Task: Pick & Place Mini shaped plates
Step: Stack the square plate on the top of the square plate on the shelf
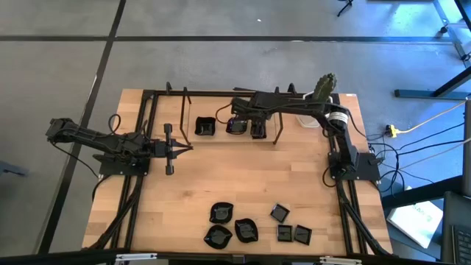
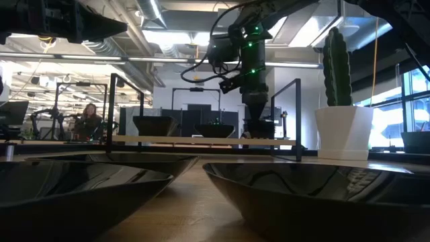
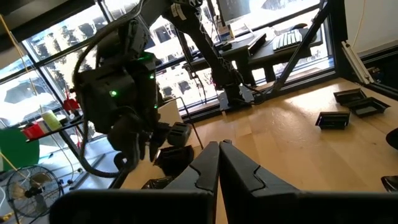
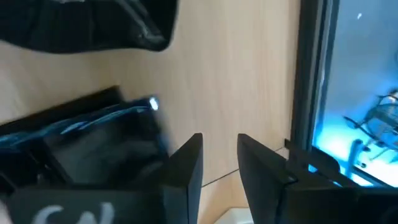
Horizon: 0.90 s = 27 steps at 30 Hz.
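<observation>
Three small glossy black plates sit in a row on a raised rack at the table's far side; the low view shows them too. My right gripper points down over the rightmost one. In its wrist view the right gripper is open, with bare wood between the fingers and a square plate just beside one finger. Several more plates lie near the table's near edge. My left gripper is shut and hovers left of centre.
A white pot with a green cactus stands at the far right corner, close to the right arm. The rack's black posts rise around the shelf. Bare wood lies between the rack and the near plates.
</observation>
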Each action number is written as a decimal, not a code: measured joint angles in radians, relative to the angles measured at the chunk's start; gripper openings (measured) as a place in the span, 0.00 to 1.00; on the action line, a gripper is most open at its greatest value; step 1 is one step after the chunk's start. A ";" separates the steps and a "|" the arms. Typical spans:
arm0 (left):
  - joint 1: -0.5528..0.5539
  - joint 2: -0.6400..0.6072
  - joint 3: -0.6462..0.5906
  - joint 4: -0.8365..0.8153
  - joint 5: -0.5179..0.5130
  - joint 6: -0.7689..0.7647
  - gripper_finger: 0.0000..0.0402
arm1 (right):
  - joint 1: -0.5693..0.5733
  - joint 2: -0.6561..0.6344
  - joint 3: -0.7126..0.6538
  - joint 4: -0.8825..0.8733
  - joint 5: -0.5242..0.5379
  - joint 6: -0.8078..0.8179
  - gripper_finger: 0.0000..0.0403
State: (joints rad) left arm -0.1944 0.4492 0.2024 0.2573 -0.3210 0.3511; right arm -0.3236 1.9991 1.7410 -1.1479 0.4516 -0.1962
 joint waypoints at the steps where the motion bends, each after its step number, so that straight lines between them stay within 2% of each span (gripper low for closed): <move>1: 0.000 0.000 0.000 0.000 0.000 0.000 0.02 | 0.004 0.000 -0.002 -0.002 0.011 0.003 0.25; 5: 0.000 0.000 0.000 0.000 0.000 0.000 0.01 | 0.014 0.000 0.000 -0.002 0.105 0.007 0.25; 8: 0.000 0.000 0.000 0.000 0.000 0.000 0.01 | 0.014 -0.001 0.010 -0.003 0.123 0.005 0.25; 12: 0.000 0.000 0.000 0.000 0.000 0.001 0.02 | 0.015 -0.002 0.025 -0.004 0.099 0.006 0.25; 15: 0.000 0.000 0.000 0.000 0.000 0.002 0.01 | 0.019 -0.002 0.026 -0.009 -0.012 0.007 0.25; 17: 0.000 0.000 0.000 0.000 0.000 0.002 0.01 | 0.021 -0.003 0.014 -0.010 -0.049 0.005 0.25; 27: 0.000 0.000 0.000 0.000 0.000 0.001 0.02 | 0.021 -0.004 0.008 -0.017 0.016 0.020 0.25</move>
State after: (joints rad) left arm -0.1944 0.4492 0.2024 0.2573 -0.3210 0.3523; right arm -0.3028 1.9954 1.7488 -1.1646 0.4673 -0.1763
